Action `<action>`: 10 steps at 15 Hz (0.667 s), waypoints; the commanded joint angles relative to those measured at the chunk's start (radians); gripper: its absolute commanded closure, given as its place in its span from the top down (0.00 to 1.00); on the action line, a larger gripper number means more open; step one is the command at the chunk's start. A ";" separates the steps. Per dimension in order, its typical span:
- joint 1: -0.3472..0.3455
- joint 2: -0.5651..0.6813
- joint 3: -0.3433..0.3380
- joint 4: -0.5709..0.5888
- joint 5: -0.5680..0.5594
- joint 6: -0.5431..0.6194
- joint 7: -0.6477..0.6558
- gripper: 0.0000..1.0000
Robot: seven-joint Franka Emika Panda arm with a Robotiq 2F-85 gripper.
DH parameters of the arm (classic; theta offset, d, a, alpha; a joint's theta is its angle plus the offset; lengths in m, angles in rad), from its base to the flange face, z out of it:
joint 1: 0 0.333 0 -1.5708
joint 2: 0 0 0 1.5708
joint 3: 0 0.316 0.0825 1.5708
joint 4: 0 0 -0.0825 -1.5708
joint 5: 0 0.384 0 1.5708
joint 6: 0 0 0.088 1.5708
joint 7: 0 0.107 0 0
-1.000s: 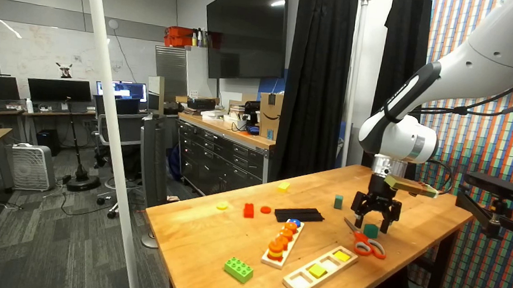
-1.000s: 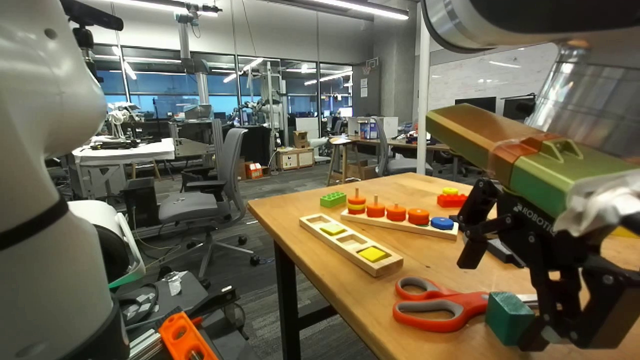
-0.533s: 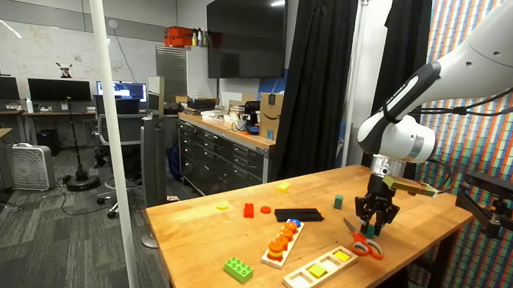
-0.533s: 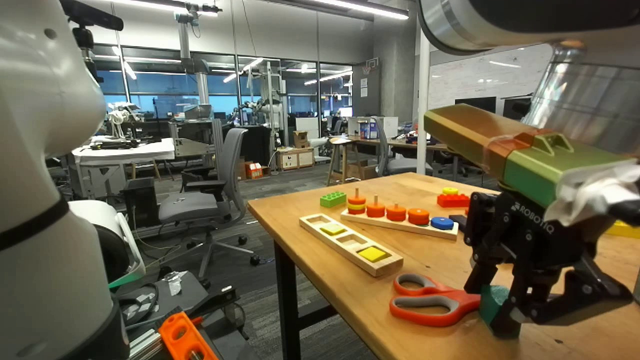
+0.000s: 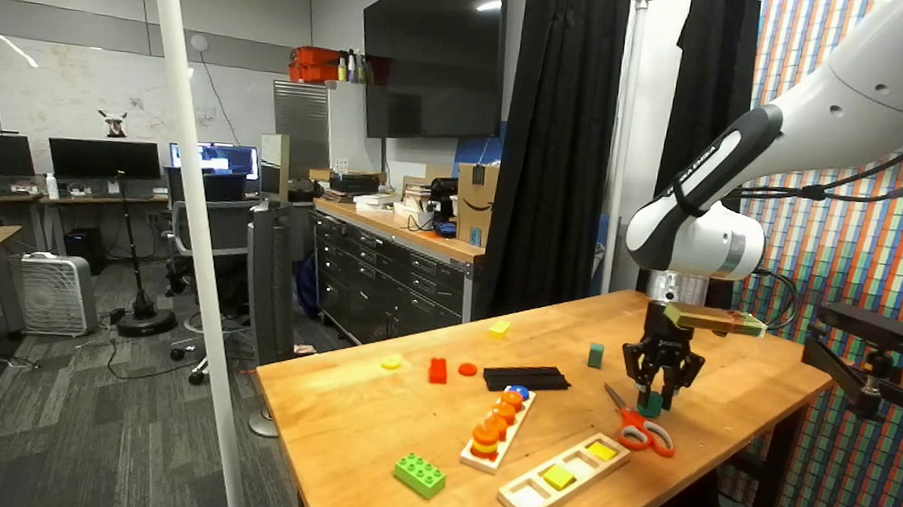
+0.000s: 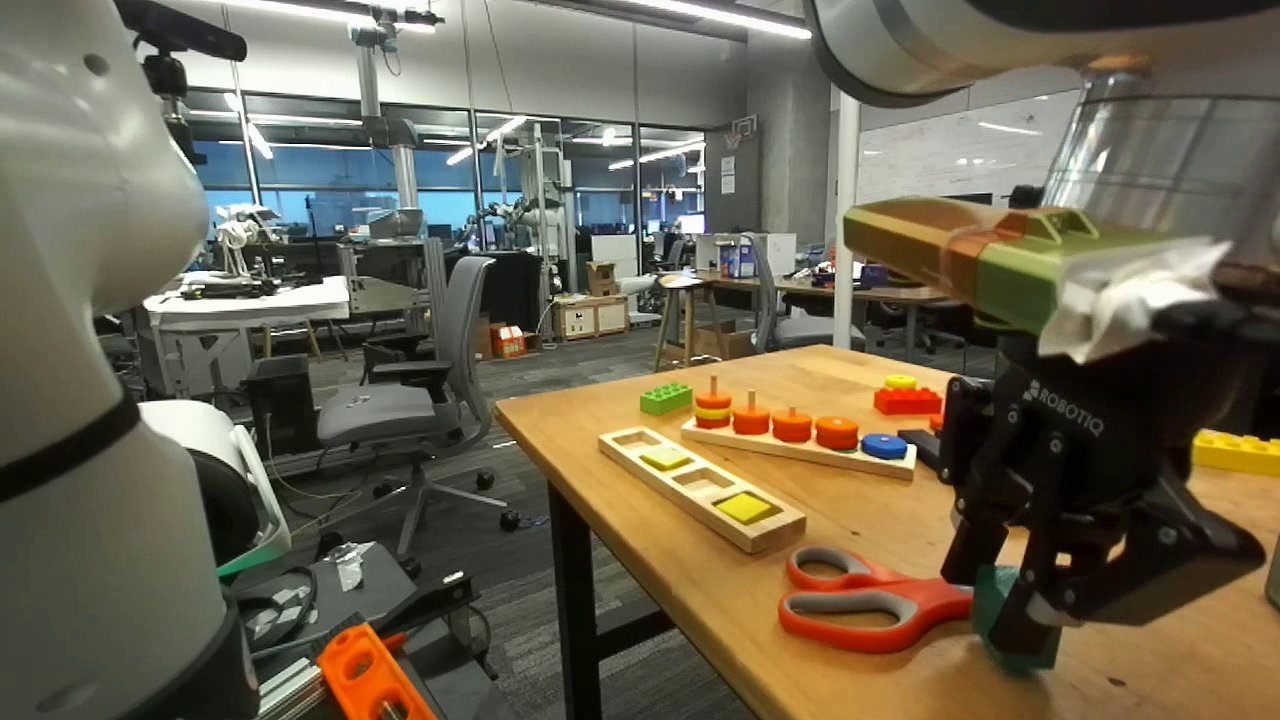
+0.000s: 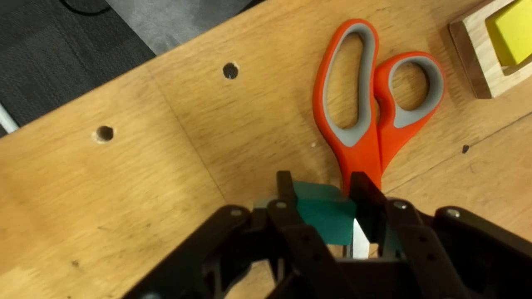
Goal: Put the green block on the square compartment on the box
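the arm [image 5: 829,114] slants down from the upper right of an exterior view, bends, and holds its gripper [image 5: 655,399] pointing down, right of centre. the gripper clamps the green block [image 7: 326,222] from two sides, low centre in the wrist view, beside the scissors [image 7: 360,155]; whether the block touches the table [image 5: 348,439] i cannot tell. the box [image 6: 780,534] lies apart, just below centre in an exterior view.

In an exterior view, two pieces [image 5: 559,477] sit in the box [image 5: 576,487]! Stacker [image 5: 490,464] behind left of it, brick [image 5: 419,476] left, scissors [image 5: 634,420] behind right, and farther that way, in the gripper [image 5: 655,402], the block [image 5: 650,407]!
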 commanded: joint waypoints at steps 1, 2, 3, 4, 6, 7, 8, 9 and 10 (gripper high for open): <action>0.029 -0.137 0.044 -0.025 -0.152 -0.039 0.235 0.23; 0.037 -0.171 0.065 -0.030 -0.185 -0.056 0.290 0.23; 0.045 -0.202 0.089 -0.034 -0.212 -0.073 0.339 0.23; 0.054 -0.231 0.116 -0.036 -0.232 -0.097 0.381 0.23; 0.081 -0.280 0.170 -0.038 -0.245 -0.149 0.427 0.23; 0.099 -0.300 0.193 -0.037 -0.236 -0.180 0.425 0.23; 0.118 -0.314 0.214 -0.033 -0.220 -0.208 0.420 0.23; 0.140 -0.326 0.229 -0.030 -0.203 -0.234 0.396 0.23; 0.161 -0.336 0.241 -0.027 -0.189 -0.255 0.380 0.23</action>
